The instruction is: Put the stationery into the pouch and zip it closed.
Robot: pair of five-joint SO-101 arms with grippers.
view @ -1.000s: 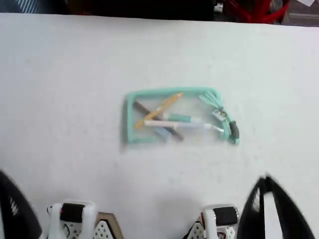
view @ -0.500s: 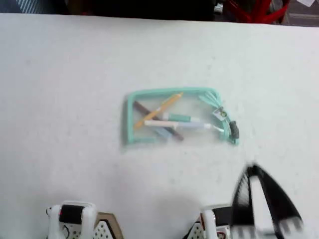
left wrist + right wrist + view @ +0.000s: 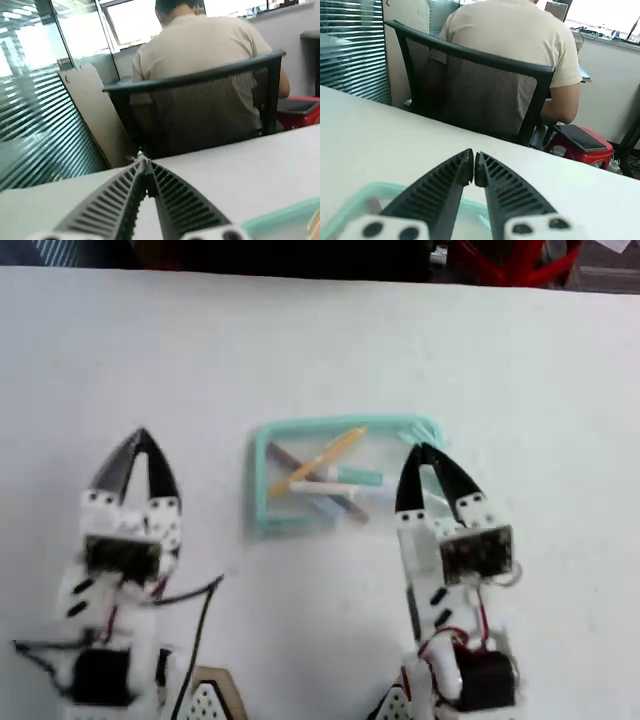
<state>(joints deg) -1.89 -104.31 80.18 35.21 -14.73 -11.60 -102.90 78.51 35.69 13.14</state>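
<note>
Wide table [image 3: 212, 390] lane between left gripper [image 3: 142, 434] and pouch [image 3: 300, 427]; right gripper [image 3: 425, 448] overhangs pouch's right end, blocking approach there.

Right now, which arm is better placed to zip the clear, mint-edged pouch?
Probably right: the right gripper hangs over one end of the clear mint-edged pouch; the left gripper is off beside it.

Teal-edged pouch [image 3: 330, 424] on the white bench [image 3: 300, 340], a gripper at either side.
The left gripper [image 3: 142, 435] sits apart from the pouch's left end, fingers pinched together; the right gripper [image 3: 423, 450], likewise pinched, overlaps its right end. Pens [image 3: 318, 458] lie crossed inside.
</note>
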